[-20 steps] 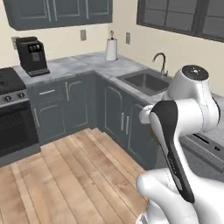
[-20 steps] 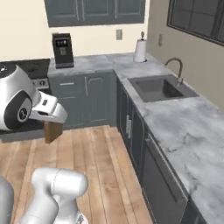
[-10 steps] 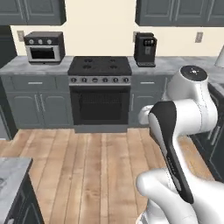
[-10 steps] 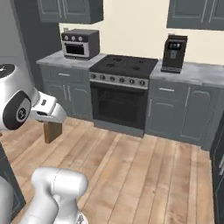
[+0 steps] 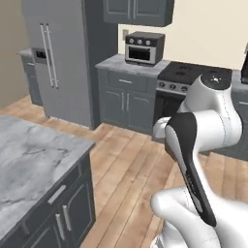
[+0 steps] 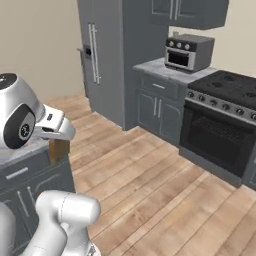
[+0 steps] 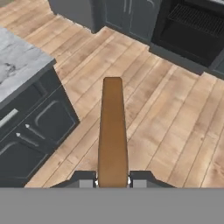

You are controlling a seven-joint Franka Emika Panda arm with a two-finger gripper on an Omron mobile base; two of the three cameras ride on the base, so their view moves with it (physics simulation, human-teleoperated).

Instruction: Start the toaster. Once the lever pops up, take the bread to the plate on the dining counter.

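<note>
1. The gripper (image 7: 113, 178) is clamped on the bread (image 7: 113, 131), a brown slice seen edge-on in the hand view, sticking out over the wood floor (image 7: 162, 113).
2. The dining counter (image 5: 34, 164) sits at lower left with its marble top; looks like the bread (image 6: 59, 149) hangs just beside its edge.

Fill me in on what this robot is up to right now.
The pincer is shut on the bread, a brown toasted slice held edge-on over the wood floor. The marble-topped dining counter sits close on the arm's left side. No plate is in sight on the visible part of that counter. Behind are the fridge, a toaster oven and the stove.
</note>
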